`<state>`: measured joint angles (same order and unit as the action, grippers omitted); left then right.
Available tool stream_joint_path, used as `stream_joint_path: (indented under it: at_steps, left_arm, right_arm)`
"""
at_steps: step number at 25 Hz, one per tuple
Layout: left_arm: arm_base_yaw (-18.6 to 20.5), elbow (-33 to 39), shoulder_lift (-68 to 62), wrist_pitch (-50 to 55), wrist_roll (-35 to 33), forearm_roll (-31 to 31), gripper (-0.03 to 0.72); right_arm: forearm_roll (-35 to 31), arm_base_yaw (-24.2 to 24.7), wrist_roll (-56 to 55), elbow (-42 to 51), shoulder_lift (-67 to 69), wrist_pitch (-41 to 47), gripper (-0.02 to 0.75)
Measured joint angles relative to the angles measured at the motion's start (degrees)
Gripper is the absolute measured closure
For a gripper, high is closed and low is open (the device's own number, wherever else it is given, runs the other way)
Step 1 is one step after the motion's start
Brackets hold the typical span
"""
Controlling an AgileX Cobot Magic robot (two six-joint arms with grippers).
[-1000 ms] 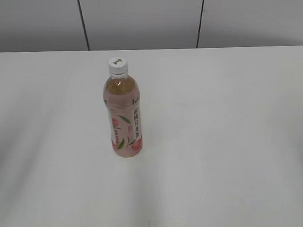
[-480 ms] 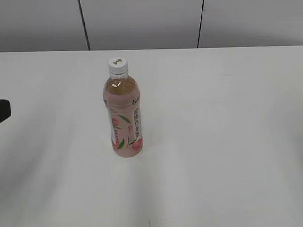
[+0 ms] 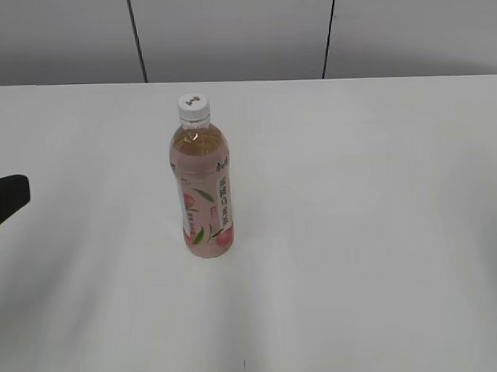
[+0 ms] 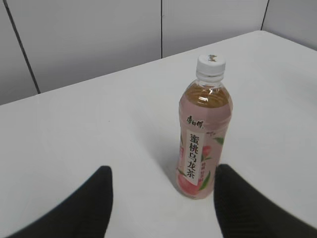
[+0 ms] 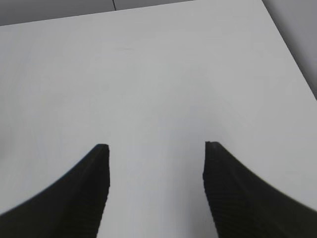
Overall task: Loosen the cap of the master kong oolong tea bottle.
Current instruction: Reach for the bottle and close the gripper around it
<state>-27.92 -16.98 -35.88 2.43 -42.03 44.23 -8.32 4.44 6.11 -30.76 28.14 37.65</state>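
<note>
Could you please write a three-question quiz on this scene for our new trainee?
1. True or false: the cap sits on the bottle.
2. Multiple choice: the left hand is A) shut on the bottle, B) open with the bottle ahead of it, untouched, C) pressing down on the cap.
3. Fill in: in the right wrist view the right hand is open over bare ____.

Key
1. True; the bottle stands upright with its white cap in place.
2. B; the fingers are spread and clear of the bottle.
3. Table; nothing lies between its fingers.
</note>
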Motion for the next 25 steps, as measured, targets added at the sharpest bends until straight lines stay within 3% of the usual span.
stream_joint_path:
  at_steps: [19, 21, 25]
  left_arm:
    - [0.0, 0.0, 0.0, -0.9, 0.1, -4.1, 0.284]
    - [0.0, 0.0, 0.0, -0.9, 3.6, -9.3, 0.284]
    - [0.0, 0.0, 0.0, -2.8, 20.8, -23.6, 0.284]
  right_arm:
    - [-0.5, 0.0, 0.0, 0.0, 0.0, 0.2, 0.283]
    - [-0.5, 0.0, 0.0, 0.0, 0.0, 0.2, 0.283]
    - [-0.5, 0.0, 0.0, 0.0, 0.0, 0.2, 0.283]
